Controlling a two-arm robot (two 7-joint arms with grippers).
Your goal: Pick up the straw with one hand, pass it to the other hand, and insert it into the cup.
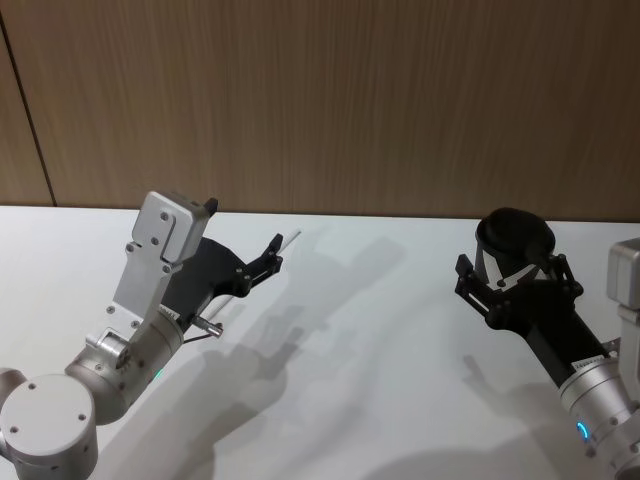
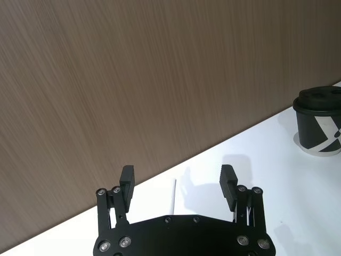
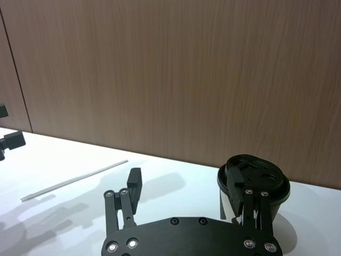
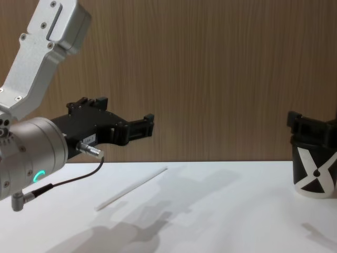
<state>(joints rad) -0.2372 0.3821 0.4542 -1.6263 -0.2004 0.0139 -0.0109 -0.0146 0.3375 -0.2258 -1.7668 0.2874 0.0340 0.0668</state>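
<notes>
Left gripper (image 1: pixel 270 258): hovers over left half of table (image 1: pixel 380 330), near back edge. Jaws wide apart, nothing held.
Straw (image 4: pixel 131 188): flat on table under and just ahead of left gripper, lying diagonally toward back edge. Untouched.
Right gripper (image 3: pixel 184 178): right side, jaws spread, nothing gripped. Close against cup (image 1: pixel 515 235); contact unclear.
Cup: upright, lidded, near back edge on right.
Progress: no step done. Pickup, handover and insertion all left. Judged stage: both arms still, waiting at the start.
</notes>
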